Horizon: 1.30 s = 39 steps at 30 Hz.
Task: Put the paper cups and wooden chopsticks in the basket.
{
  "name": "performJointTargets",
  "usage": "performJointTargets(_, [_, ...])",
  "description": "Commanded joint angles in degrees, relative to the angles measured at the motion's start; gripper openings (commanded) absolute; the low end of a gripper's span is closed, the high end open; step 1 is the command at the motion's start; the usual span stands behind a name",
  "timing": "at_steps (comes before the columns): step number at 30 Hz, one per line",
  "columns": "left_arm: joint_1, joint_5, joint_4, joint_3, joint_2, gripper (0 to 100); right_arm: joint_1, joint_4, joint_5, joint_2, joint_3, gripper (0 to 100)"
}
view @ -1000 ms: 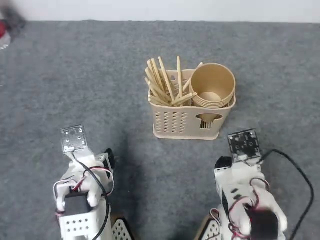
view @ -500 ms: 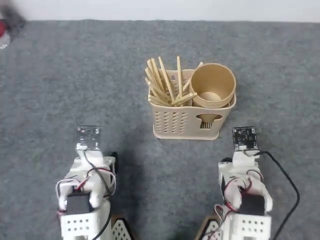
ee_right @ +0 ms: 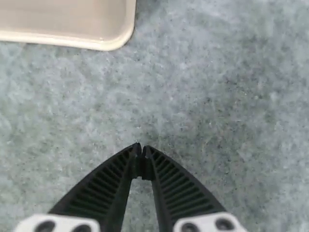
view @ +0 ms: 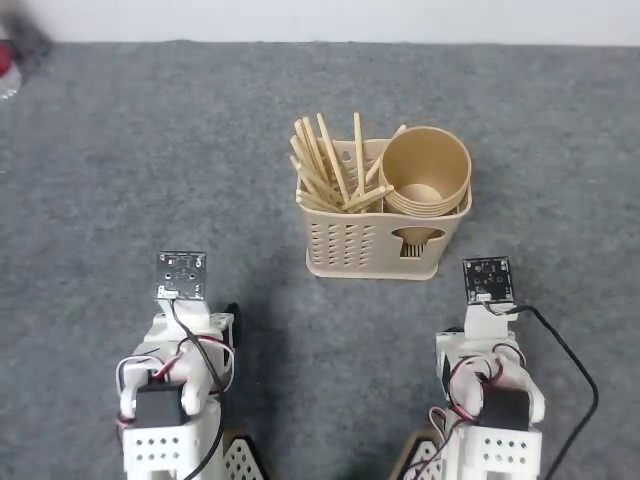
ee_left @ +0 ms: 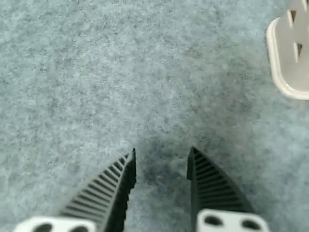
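A beige perforated basket (view: 355, 245) stands mid-table. Its left part holds a bundle of several wooden chopsticks (view: 328, 168); its right part holds stacked paper cups (view: 425, 170). Both arms sit drawn back near the table's front edge, left and right of the basket. My left gripper (ee_left: 161, 157) hangs over bare grey carpet, open with nothing between its fingers; a corner of the basket (ee_left: 289, 58) shows farther off. My right gripper (ee_right: 141, 147) is shut on nothing above the carpet, with the basket's base (ee_right: 67, 24) just beyond its tips.
Grey carpet (view: 150, 160) covers the table on all sides of the basket. A blurred red and clear object (view: 8, 65) sits at the far left edge. A black cable (view: 590, 350) loops beside the right arm.
Both arms have straightened near the front edge over the last second; the left one swung right, the right one swung to face forward. Basket and contents unchanged.
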<state>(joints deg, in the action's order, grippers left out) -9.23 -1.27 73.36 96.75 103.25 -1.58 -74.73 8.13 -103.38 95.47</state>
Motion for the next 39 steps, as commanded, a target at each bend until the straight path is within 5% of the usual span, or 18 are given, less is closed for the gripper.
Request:
performJointTargets(1, [-1.0,-0.8,-1.2,-0.2,0.8,14,-0.8,-0.1,0.4,-0.1,1.0,0.7])
performJointTargets(5, [-1.7,-0.7,-1.2,-0.2,0.8,4,-0.7,-0.1,0.4,-0.2,1.0,0.7])
performJointTargets(12, [-2.1,-1.0,-1.2,-0.2,0.8,1,-0.8,-0.2,0.4,-0.2,1.0,0.7])
performJointTargets(39, [-1.8,-0.7,-1.1,-0.2,0.9,1,-0.5,-0.3,0.7,-0.5,1.0,0.7])
